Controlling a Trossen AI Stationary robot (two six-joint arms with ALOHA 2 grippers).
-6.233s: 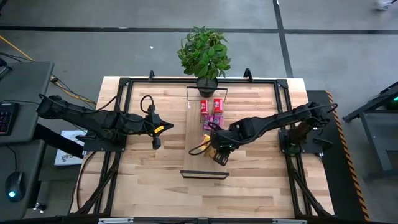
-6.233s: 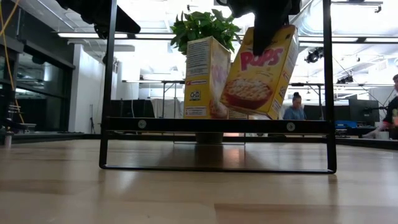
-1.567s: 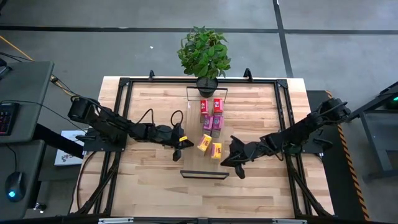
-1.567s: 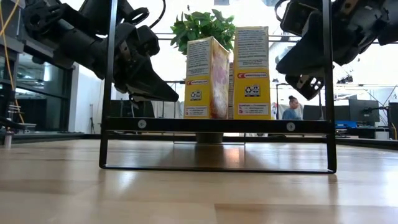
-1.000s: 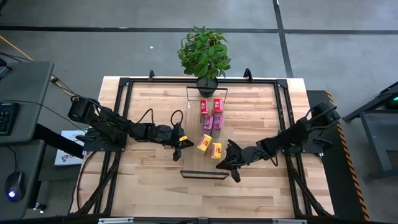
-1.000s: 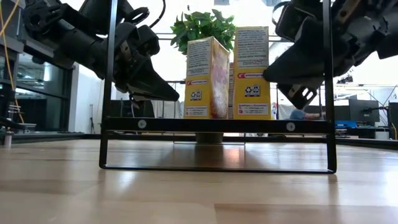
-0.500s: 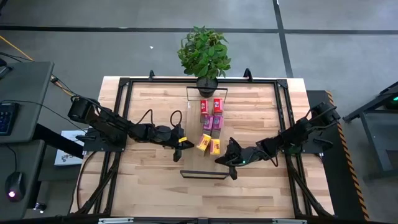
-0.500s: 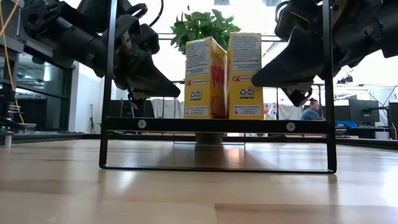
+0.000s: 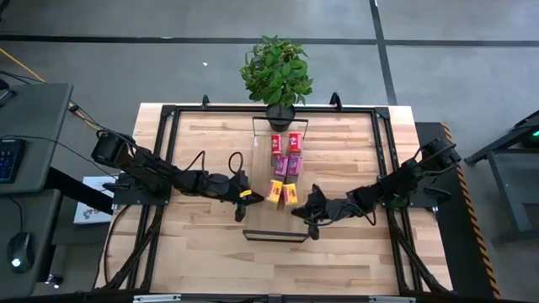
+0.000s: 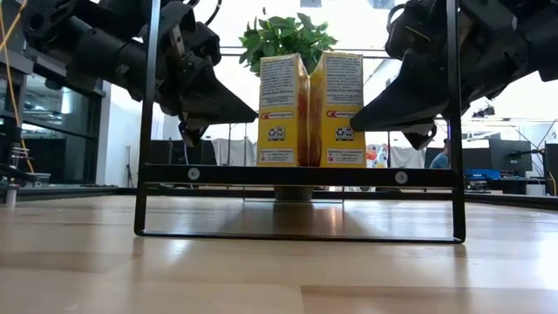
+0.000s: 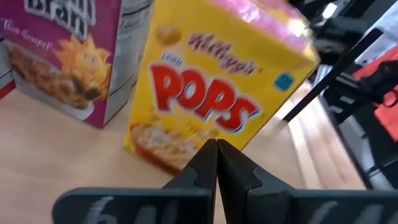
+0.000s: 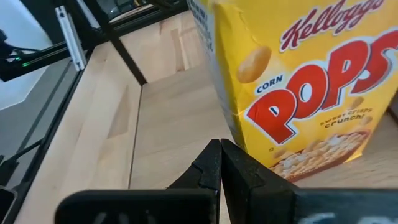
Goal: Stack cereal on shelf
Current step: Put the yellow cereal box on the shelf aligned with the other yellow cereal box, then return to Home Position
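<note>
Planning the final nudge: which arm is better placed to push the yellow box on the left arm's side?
Probably left. The left gripper, shut, sits beside that yellow box with nothing between. The right gripper, also shut, has the other yellow box in its way.

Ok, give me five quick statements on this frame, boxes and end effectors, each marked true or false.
1. Two yellow boxes stand side by side at the near end of the shelf. True.
2. The left end effector grips a yellow box. False: its fingers are shut on nothing, tips beside the box.
3. The right end effector is shut. True.
4. A red box lies on the tabletop off the shelf. False: the red boxes stand on the shelf near the plant.
5. The pink boxes sit between red and yellow. True.
</note>
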